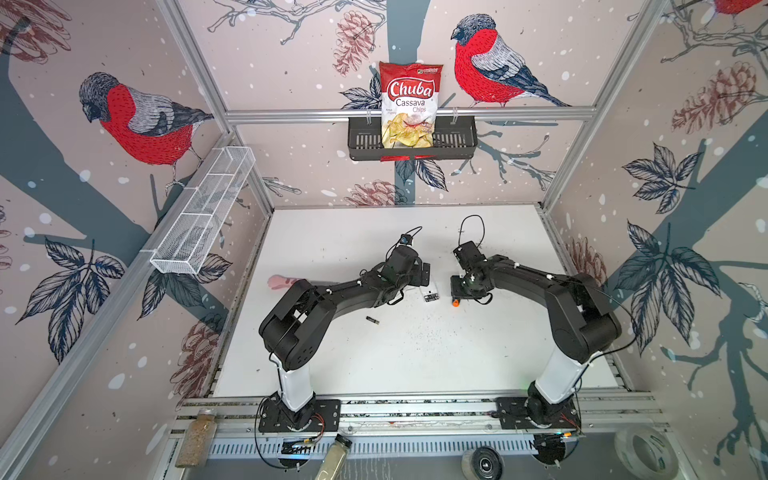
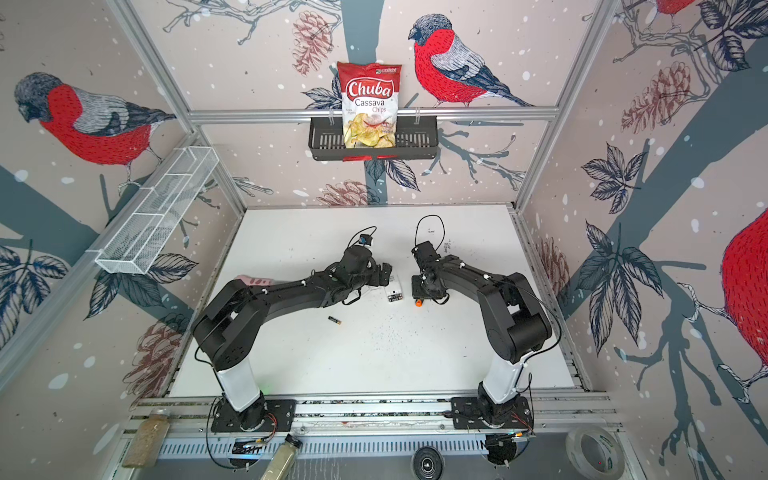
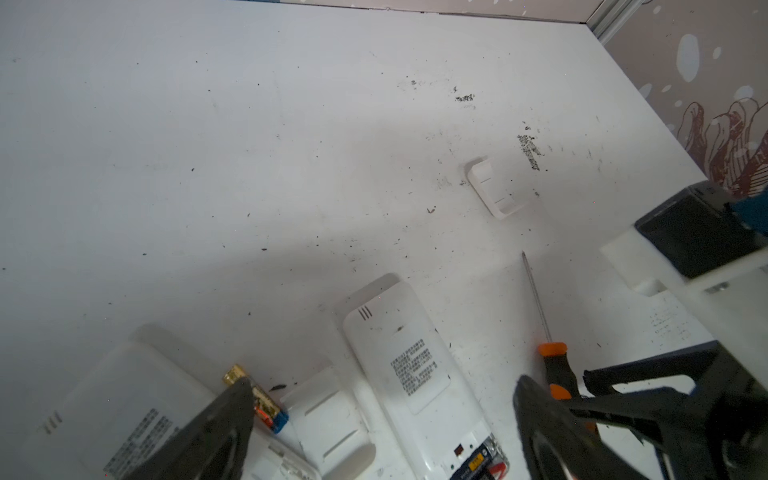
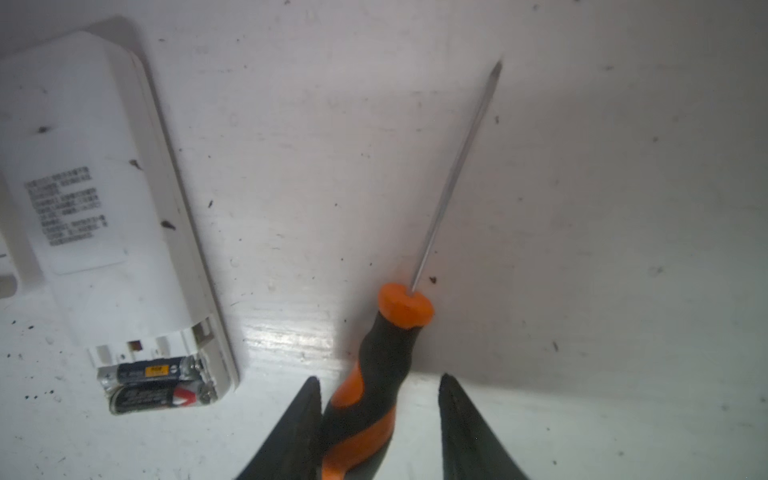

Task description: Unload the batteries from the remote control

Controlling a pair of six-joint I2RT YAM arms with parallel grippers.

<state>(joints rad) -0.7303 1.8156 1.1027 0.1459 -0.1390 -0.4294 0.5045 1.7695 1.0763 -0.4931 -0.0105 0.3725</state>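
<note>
1. Two batteries (image 4: 153, 371) lie side by side in the open end compartment of a white remote (image 4: 104, 208). Their long axes run across the remote's length.
2. A third battery (image 1: 372, 320) lies loose on the counter (image 1: 415, 365), apart from the remote toward the arm bases. Its long axis runs roughly left to right in both top views, gold end to the right.
3. A fourth battery (image 3: 266, 407), gold end showing, lies beyond the loose cover (image 3: 332, 415) beside the remote and is partly hidden.
4. An orange-and-black screwdriver (image 4: 386, 353) lies beside the remote, its shaft pointing away from the remote's battery end.
5. The right tool (image 4: 380, 378) straddles the screwdriver handle with its jaws apart. One finger touches the handle and the other stands clear.
6. The left tool (image 3: 384, 384) hangs by the remote, spread wide and holding nothing.
</note>
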